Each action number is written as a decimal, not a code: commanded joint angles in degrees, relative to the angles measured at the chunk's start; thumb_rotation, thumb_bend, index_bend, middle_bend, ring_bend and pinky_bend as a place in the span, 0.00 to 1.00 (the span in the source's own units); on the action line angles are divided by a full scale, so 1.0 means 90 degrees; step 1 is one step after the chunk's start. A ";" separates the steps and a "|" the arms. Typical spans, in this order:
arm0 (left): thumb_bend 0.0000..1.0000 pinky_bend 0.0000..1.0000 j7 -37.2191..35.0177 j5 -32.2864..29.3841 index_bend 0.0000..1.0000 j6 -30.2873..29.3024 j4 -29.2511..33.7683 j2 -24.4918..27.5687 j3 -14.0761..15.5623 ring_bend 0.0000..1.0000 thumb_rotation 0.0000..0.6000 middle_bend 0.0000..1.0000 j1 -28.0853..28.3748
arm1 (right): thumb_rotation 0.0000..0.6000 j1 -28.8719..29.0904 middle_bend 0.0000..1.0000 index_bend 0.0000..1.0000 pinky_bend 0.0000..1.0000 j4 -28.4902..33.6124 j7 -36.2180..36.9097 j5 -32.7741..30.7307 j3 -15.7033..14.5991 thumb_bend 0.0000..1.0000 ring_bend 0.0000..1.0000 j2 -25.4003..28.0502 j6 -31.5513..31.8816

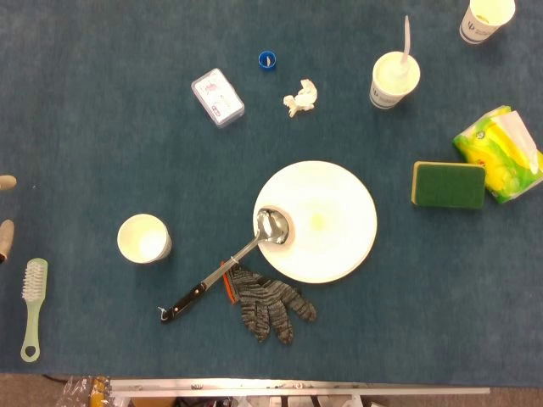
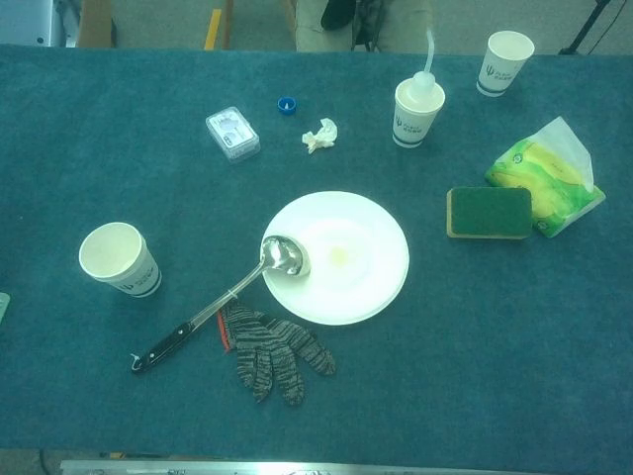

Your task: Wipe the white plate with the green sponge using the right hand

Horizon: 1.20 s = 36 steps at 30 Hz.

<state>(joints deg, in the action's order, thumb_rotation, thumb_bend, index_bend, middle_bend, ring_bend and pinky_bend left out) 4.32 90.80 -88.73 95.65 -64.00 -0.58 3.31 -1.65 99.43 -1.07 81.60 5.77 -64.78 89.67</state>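
Head view
- A round white plate point(image 1: 327, 222) is recorded near the middle of the table covered in blue cloth point(image 1: 102, 127).
- A steel ladle with a black handle point(image 1: 227, 270) is laid with its bowl on the plate's left rim, the handle running out towards the near edge. It is judged an obstruction to wiping on that side.
- A faint yellowish smear is noted at the plate's centre, presumably the mark to be wiped.
- A green rectangular sponge with a yellow backing point(image 1: 449, 185) lies flat, green face up, well apart from the plate towards the right edge, touching a yellow-green tissue packet point(image 1: 503, 153). It sits on the right hand's side, which suits the task.
- Two pale fingertips point(image 1: 7, 229) are seen at the left edge, taken to be the left hand; whether it is spread or closed cannot be told.
- The right hand is not seen.

Chest view
- The plate point(image 2: 356, 267), ladle point(image 2: 223, 309) and sponge point(image 2: 489, 212) are confirmed in the same arrangement.
- A grey knitted glove point(image 2: 275, 346) lies just beside the plate's near-left rim, under the ladle's handle.
- Neither hand is seen; the sponge is ungrasped and wiping is judged not begun.
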 commanded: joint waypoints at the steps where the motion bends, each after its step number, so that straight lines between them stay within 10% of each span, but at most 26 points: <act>1: 0.39 0.09 -0.0004 -0.0001 0.30 0.0009 0.0000 -0.0003 0.0003 0.05 1.00 0.21 0.0002 | 1.00 -0.0002 0.12 0.00 0.35 0.0002 -0.0007 -0.0004 -0.0002 0.14 0.02 -0.0001 -0.0003; 36: 0.39 0.09 -0.0286 0.0017 0.30 -0.0044 -0.0210 -0.0006 0.0022 0.05 1.00 0.21 -0.0044 | 1.00 0.0894 0.23 0.16 0.35 0.0537 -0.1965 0.0048 0.0103 0.00 0.09 -0.0015 -0.0981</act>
<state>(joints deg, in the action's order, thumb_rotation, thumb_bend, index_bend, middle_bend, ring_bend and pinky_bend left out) 1.81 90.94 -89.11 93.79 -64.05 -0.40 2.93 5.34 103.52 -17.39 82.62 6.63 -64.47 82.08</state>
